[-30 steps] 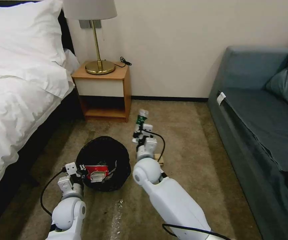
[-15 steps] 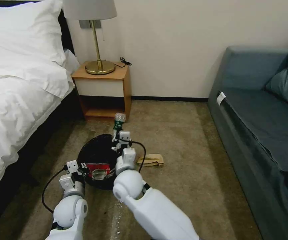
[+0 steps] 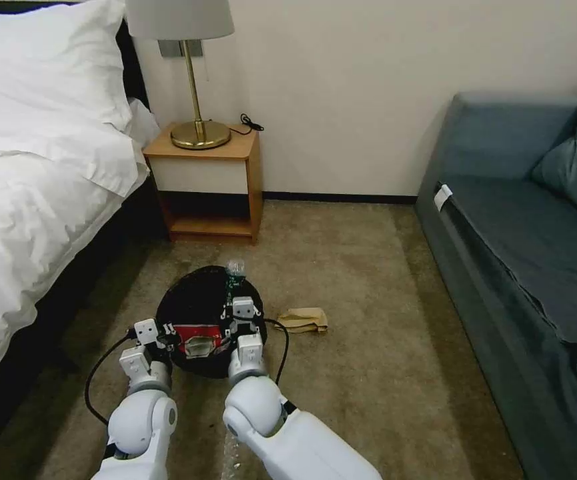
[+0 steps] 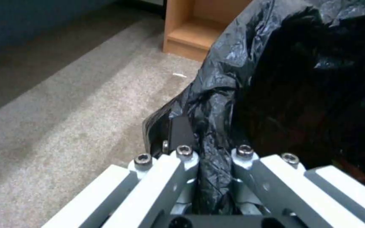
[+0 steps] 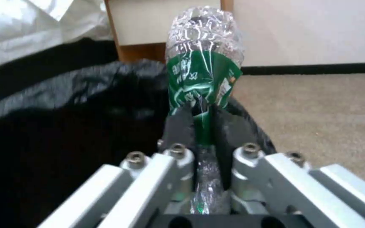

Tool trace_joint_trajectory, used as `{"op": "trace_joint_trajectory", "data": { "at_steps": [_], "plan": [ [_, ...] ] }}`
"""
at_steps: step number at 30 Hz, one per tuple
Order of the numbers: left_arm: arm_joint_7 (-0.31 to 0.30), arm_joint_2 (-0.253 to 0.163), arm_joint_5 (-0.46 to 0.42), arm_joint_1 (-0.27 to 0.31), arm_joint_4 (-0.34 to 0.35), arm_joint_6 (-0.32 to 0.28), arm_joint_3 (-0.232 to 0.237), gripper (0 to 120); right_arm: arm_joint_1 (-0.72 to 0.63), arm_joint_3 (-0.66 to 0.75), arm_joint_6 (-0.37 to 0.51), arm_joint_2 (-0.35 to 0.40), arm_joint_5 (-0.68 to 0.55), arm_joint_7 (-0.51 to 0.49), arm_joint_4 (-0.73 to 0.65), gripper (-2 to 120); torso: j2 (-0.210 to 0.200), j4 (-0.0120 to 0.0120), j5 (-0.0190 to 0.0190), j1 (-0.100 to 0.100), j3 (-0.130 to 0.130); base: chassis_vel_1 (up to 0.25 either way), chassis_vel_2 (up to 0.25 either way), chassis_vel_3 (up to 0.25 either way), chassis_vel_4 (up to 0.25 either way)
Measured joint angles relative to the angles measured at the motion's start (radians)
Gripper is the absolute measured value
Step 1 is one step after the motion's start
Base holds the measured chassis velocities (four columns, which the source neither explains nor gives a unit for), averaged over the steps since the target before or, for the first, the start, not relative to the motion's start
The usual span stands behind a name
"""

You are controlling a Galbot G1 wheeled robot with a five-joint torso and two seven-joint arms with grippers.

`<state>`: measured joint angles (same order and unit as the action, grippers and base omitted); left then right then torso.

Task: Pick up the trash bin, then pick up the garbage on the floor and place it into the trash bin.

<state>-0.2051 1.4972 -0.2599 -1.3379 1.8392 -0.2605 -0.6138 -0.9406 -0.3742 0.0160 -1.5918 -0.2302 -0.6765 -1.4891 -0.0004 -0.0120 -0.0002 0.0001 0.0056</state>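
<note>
1. Over the last second the right pincer (image 3: 235, 288) has swung from over the open carpet toward the robot's left and drawn back; it now hangs over the far side of the trash bin (image 3: 198, 297), clamped on the clear bottle (image 3: 235, 269) with the green label, whose end pokes up past the bin's far rim; in the right wrist view the black pads (image 5: 179, 126) squeeze the bottle (image 5: 203, 76) at its label, above the black bag.
2. The left pincer (image 3: 166, 338) stays at the bin's near-left rim, closed on the folded black liner; the left wrist view shows the bag (image 4: 216, 104) pinched between its fingers (image 4: 182, 131); a red packet (image 3: 195, 341) lies inside the bin near that rim.
3. The tan paper bag (image 3: 305, 319), hidden behind the right arm a second ago, lies on the floor just right of the bin, apart from it.
4. The bed (image 3: 28, 200) edges the left, the nightstand (image 3: 208, 180) stands beyond the bin, the sofa (image 3: 528, 253) borders the right; open carpet (image 3: 381, 373) lies between bin and sofa.
</note>
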Motion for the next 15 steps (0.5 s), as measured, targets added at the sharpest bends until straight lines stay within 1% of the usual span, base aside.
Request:
{"op": "trace_joint_trajectory", "data": {
  "at_steps": [1,2,4,5,6,7,8,9,10,11,12,14,15],
  "plan": [
    [0.0,0.0,0.0,0.0,0.0,0.0,0.0,3,-0.002,-0.002,0.0,0.0,0.004,0.0,0.002,14,0.0,0.0,0.0,0.0,0.0,0.0,0.0,0.0,0.0],
    [0.0,0.0,0.0,0.0,-0.001,0.0,0.0,3,-0.006,-0.004,0.0,0.0,0.006,-0.001,0.002,21,0.0,0.0,0.0,0.0,0.0,0.0,0.0,0.0,0.0],
    [0.0,0.0,0.0,0.001,-0.001,0.0,0.0,3,-0.008,-0.005,0.0,0.0,0.007,-0.002,0.002,23,0.0,0.0,0.0,0.0,0.0,0.0,0.0,0.0,0.0],
    [0.0,0.0,0.0,0.001,-0.002,0.0,-0.001,3,-0.011,-0.007,0.0,-0.002,0.009,-0.002,0.002,33,0.0,0.0,0.0,0.0,0.0,0.0,0.0,0.0,0.0],
    [0.0,0.0,0.0,0.001,-0.002,0.0,-0.002,3,-0.012,-0.007,0.0,-0.002,0.01,-0.003,0.002,36,0.0,0.0,0.0,0.0,0.0,0.0,0.0,0.0,0.0],
    [0.0,0.0,0.0,0.001,-0.002,0.0,-0.002,3,-0.012,-0.007,0.0,-0.002,0.01,-0.003,0.002,36,0.0,0.0,0.0,0.0,0.0,0.0,0.0,0.0,0.0],
    [-0.001,0.0,0.0,0.001,-0.003,0.0,-0.002,3,-0.014,-0.008,0.001,-0.002,0.011,-0.003,0.002,42,0.0,0.0,0.0,0.0,0.0,0.0,0.0,0.0,0.0],
    [-0.001,0.0,0.0,0.001,-0.003,0.0,-0.002,3,-0.014,-0.008,0.001,-0.002,0.011,-0.003,0.002,42,0.0,0.0,0.0,0.0,0.0,0.0,0.0,0.0,0.0],
    [-0.001,0.001,0.0,0.002,-0.005,0.0,-0.001,3,-0.015,-0.008,0.002,-0.002,0.012,-0.003,0.002,49,0.0,0.0,0.0,0.0,0.0,0.0,0.0,0.0,0.0],
    [-0.001,0.001,0.0,0.002,-0.006,0.0,-0.001,3,-0.016,-0.008,0.002,-0.002,0.012,-0.003,0.002,53,0.0,0.0,0.0,0.0,0.0,0.0,0.0,0.0,0.0],
    [-0.001,0.001,0.0,0.002,-0.006,0.0,-0.001,3,-0.016,-0.008,0.002,-0.002,0.012,-0.003,0.002,53,0.0,0.0,0.0,0.0,0.0,0.0,0.0,0.0,0.0],
    [-0.001,0.002,0.0,0.003,-0.008,0.0,0.0,3,-0.016,-0.009,0.004,-0.002,0.012,-0.003,0.001,64,0.0,0.0,0.0,0.0,0.0,0.0,0.0,0.0,0.0],
    [-0.001,0.002,0.0,0.003,-0.008,0.0,0.0,3,-0.016,-0.009,0.004,-0.002,0.012,-0.003,0.001,64,0.0,0.0,0.0,0.0,0.0,0.0,0.0,0.0,0.0]
  ]
}}
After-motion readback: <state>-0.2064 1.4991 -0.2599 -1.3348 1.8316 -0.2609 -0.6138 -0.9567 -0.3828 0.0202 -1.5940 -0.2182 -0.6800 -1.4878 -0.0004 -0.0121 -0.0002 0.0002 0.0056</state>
